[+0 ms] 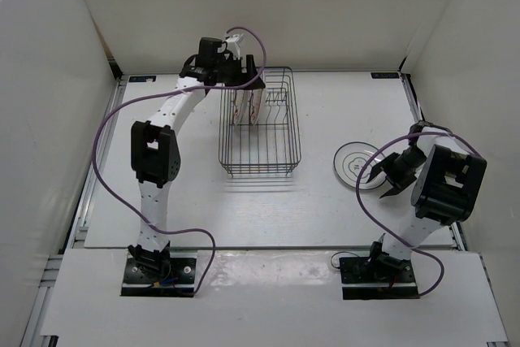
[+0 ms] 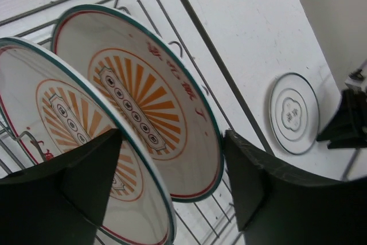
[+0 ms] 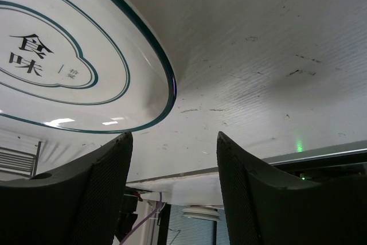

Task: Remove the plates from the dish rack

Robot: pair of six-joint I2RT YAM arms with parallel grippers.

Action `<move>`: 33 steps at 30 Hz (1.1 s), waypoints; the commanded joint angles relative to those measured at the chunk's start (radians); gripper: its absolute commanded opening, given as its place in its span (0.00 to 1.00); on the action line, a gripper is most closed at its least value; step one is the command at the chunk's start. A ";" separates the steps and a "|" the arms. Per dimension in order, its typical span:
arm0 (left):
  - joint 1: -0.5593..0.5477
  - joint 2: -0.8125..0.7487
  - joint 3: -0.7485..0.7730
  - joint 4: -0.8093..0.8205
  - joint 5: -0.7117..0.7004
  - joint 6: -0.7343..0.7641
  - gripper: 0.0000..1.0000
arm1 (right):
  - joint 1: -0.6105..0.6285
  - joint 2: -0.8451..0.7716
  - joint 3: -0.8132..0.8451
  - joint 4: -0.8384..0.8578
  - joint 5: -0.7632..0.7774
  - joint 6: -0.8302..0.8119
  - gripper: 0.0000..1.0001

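Dish rack (image 1: pixel 296 127) of thin dark wire, a rectangular basket, stands on the flat white table (image 1: pixel 341 111) directly beneath the left gripper (image 2: pixel 172 136), which hangs over its far left corner. Two small round white plates with orange sunburst centres and dark green rims stand on edge in the rack. The nearer plate (image 2: pixel 51 113) lies partly behind one of that gripper's fingers, its rim running down between the two. The farther plate (image 2: pixel 143 101) sits between them too, its edge just beside the other finger. Those jaws stand wide apart, pinching neither plate. A third small white plate with thin dark rings (image 1: pixel 357 166) lies flat on the table, out of the rack, just ahead of the right gripper (image 1: pixel 375 184) — its jaws are parted with nothing between them.
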 commanded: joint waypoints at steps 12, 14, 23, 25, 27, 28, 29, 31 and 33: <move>0.055 -0.024 -0.047 0.127 0.069 -0.105 0.88 | -0.023 0.004 -0.035 0.019 -0.055 -0.010 0.63; 0.056 -0.031 -0.047 0.129 0.066 -0.105 0.88 | -0.023 0.003 -0.035 0.021 -0.054 -0.011 0.63; 0.090 -0.077 -0.121 0.265 0.108 -0.198 0.88 | -0.026 0.001 -0.049 0.027 -0.060 -0.020 0.63; 0.098 -0.073 -0.107 0.279 0.116 -0.217 0.88 | -0.031 0.001 -0.054 0.028 -0.065 -0.023 0.63; 0.106 -0.071 -0.101 0.281 0.119 -0.233 0.88 | -0.029 0.000 -0.058 0.033 -0.066 -0.026 0.63; 0.110 -0.076 -0.102 0.281 0.122 -0.235 0.88 | -0.028 0.001 -0.057 0.031 -0.066 -0.026 0.63; 0.116 -0.077 -0.105 0.279 0.118 -0.240 0.88 | -0.029 -0.002 -0.055 0.031 -0.066 -0.026 0.63; 0.125 -0.093 -0.136 0.290 0.115 -0.252 0.87 | -0.029 -0.002 -0.060 0.031 -0.069 -0.026 0.63; 0.127 -0.102 -0.150 0.287 0.118 -0.249 0.87 | -0.031 -0.002 -0.060 0.030 -0.071 -0.030 0.63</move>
